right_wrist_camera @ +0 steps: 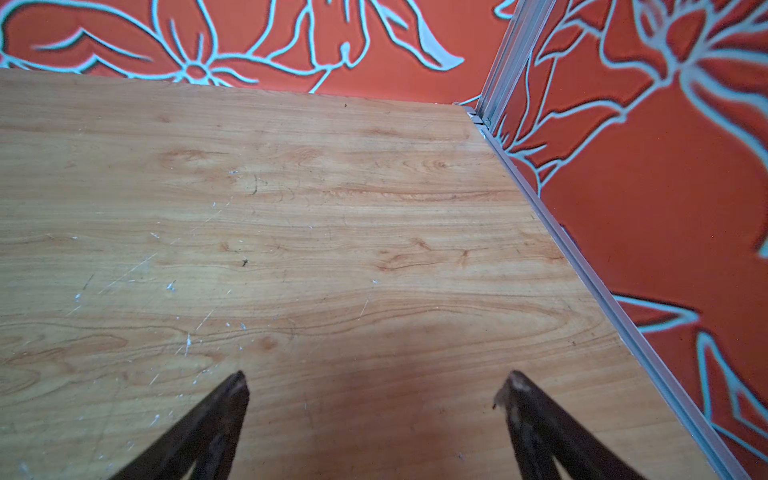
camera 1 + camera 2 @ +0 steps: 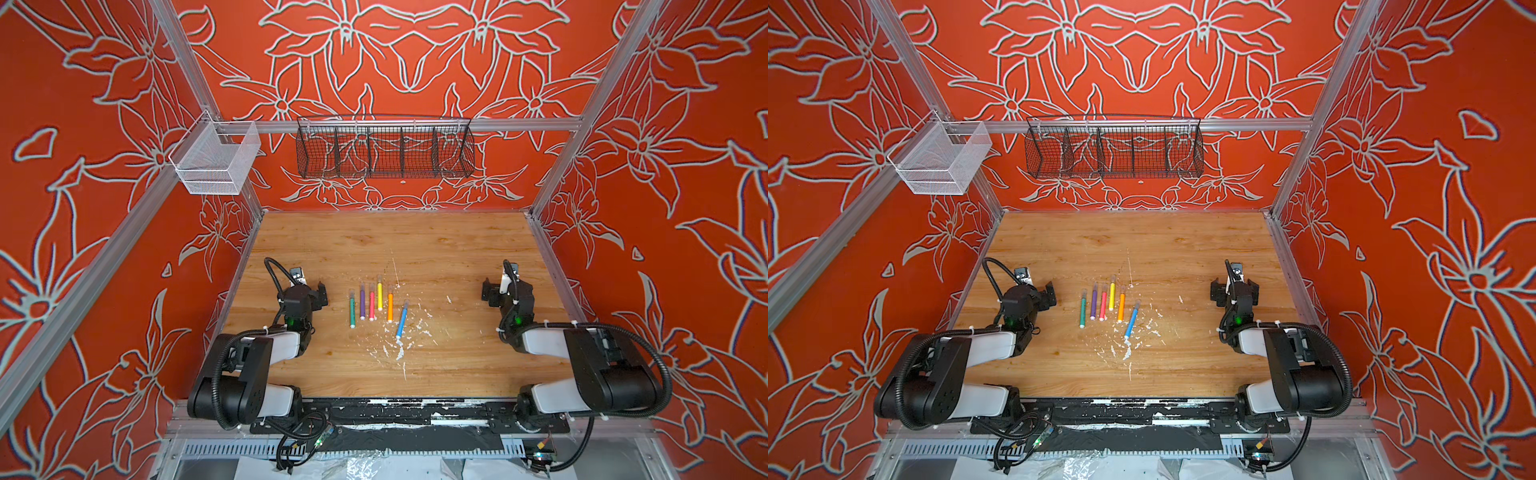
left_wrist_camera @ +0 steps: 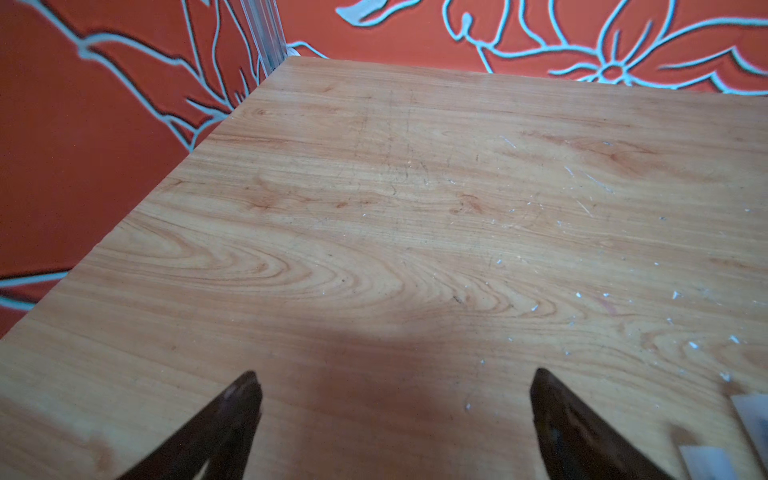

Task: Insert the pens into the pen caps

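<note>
Wood-grain tabletop point(image 2: 436, 249), scratched and flecked with white debris point(image 2: 400, 351), sits inside orange floral walls point(image 2: 83, 208). A black wire basket point(image 2: 384, 147) and a white mesh basket point(image 2: 216, 160) hang on the frame point(image 2: 276, 124). Your left gripper point(image 3: 395, 378) and right gripper point(image 1: 376, 380) both stand spread wide, holding nothing, over bare wood. You've got the pens point(image 2: 376, 305) in a row mid-table, between the two grippers and well apart from each. Five run near-to-far, side by side; the blue pen point(image 2: 402, 321) slants. White ends face the arms' bases, and pen caps point(image 2: 379, 277) seem seated on the far ends.
</note>
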`<move>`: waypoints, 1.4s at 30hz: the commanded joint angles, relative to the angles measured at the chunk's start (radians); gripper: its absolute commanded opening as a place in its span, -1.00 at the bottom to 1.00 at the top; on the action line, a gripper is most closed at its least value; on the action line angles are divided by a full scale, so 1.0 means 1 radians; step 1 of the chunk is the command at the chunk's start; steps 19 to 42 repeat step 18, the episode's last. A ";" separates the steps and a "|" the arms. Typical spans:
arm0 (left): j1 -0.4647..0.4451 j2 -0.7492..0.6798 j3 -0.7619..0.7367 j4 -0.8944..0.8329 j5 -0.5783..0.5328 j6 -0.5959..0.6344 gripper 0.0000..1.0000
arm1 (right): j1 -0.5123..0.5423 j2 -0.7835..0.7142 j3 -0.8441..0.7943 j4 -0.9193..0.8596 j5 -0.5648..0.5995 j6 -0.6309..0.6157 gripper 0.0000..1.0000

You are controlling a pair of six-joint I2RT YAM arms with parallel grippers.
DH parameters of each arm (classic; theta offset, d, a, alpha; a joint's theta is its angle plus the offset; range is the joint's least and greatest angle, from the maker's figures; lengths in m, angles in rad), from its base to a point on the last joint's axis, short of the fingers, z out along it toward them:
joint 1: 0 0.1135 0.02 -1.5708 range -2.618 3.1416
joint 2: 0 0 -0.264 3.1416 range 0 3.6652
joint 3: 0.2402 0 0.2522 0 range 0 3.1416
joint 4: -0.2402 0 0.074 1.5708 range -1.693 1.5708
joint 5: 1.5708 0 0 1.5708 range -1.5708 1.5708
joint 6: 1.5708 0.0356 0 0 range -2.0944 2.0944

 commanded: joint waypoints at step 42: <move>0.003 -0.007 -0.019 0.064 0.007 0.009 0.95 | -0.001 -0.001 0.003 0.016 -0.017 0.007 0.95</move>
